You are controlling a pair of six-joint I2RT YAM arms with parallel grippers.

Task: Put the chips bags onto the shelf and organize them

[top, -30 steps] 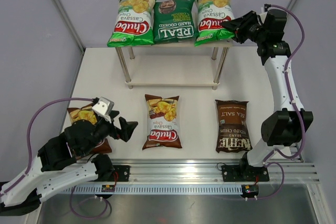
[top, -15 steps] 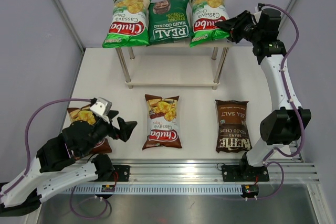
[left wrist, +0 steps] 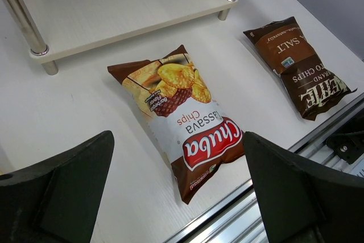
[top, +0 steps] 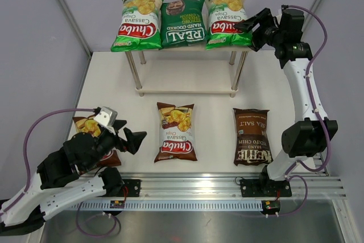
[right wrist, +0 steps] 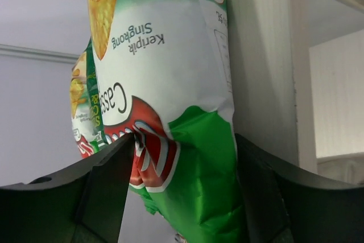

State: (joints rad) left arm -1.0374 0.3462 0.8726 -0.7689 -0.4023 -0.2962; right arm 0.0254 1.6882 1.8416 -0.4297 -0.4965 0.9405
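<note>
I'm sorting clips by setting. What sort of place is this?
Likely a robotics lab test cell: plain grey walls around a white table, two robot arms bolted to an aluminium rail, and a shelf of chips bags.

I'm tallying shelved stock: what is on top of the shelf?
The shelf carries three bags side by side on its top board: left light-green Chuba bag, REAL bag, right light-green Chuba bag. Its lower board looks bare in front; the back is hidden beneath them.
</note>
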